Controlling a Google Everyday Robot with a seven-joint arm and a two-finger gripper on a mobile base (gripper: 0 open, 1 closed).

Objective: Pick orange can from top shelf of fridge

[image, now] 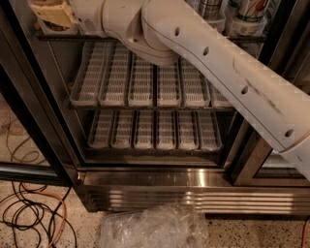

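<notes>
Though gripper [48, 12] sits at top shelf [63, 37], far left, jaws' state unclear, perhaps cropped.

Speckled floor [256, 233], tangled cables [30, 214], crumpled plastic [151, 227]

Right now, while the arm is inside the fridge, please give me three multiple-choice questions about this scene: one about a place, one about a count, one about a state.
1. Where is the gripper?
A. upper left, at the level of the top shelf
B. lower right
C. bottom centre

2. How many white trays does the lowest rack carry?
A. three
B. six
C. ten

3. What lies in those trays?
A. cans
B. bottles
C. nothing

Answers: 1 A, it sits in the picture's upper left corner, just above the shelf's front bar. 2 B, six lanes lie side by side. 3 C, their slotted floors show bare.
</notes>
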